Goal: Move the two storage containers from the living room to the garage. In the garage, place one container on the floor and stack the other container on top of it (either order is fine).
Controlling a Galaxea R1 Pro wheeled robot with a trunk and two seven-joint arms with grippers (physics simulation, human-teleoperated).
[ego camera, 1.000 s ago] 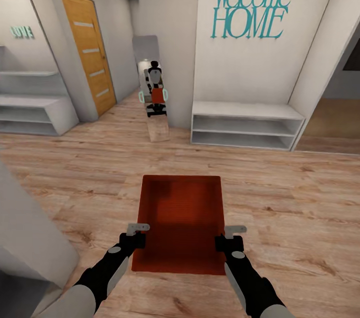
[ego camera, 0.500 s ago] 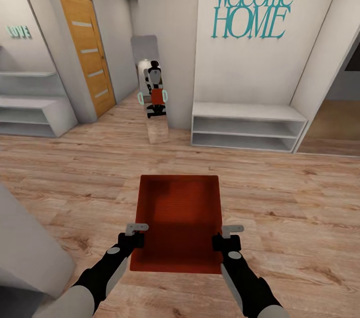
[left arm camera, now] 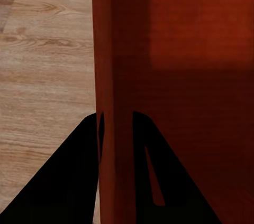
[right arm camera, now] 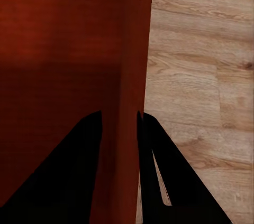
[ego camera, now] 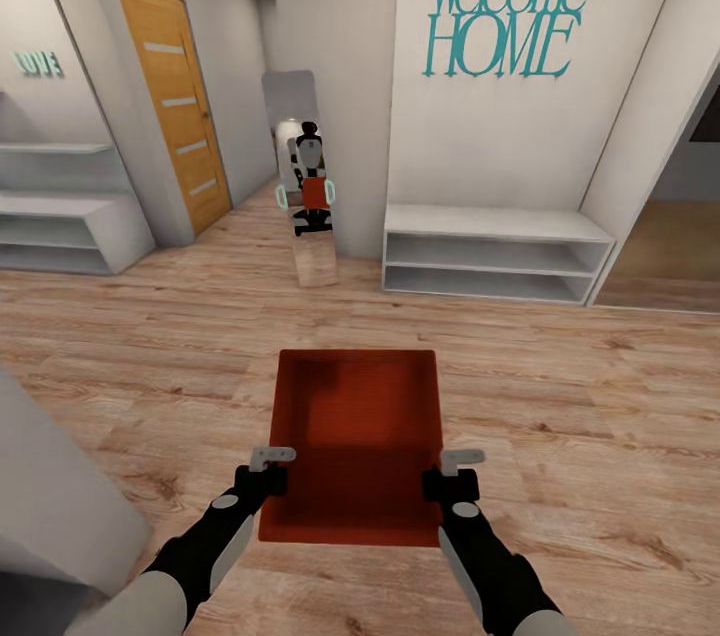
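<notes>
At the far left stands a white shelf unit (ego camera: pixel 60 216) against the wall, and next to it a wooden door (ego camera: pixel 175 106).

The left claw (ego camera: pixel 268 471) is clamped on the left wall of the storage container (ego camera: pixel 355 436); the left wrist view shows one finger on each face of that wall (left arm camera: pixel 114 76), with no gap. The container, an orange-red lidless bin, is carried level in front of the robot above the wood-plank floor (ego camera: pixel 600 416), between the two arms. Only one bin is in hand here, and this is a hallway, not the garage.

Beyond it, a tall mirror (ego camera: pixel 300 166) leans at the wall corner and reflects the robot with the bin. To its right is a low white bench shelf (ego camera: pixel 490 251) under the teal "Welcome HOME" lettering (ego camera: pixel 505 16).

The right claw (ego camera: pixel 450 471) is likewise closed on the container's right wall, fingers on either face of the wall (right arm camera: pixel 135 49) in the right wrist view.

The step in hand looks like transport. To do it well, both grips should remain firm and at equal height so the bin does not tilt or twist, the arms should hold their spacing, and the base should turn smoothly, giving the shelves and mirror a safe margin.
</notes>
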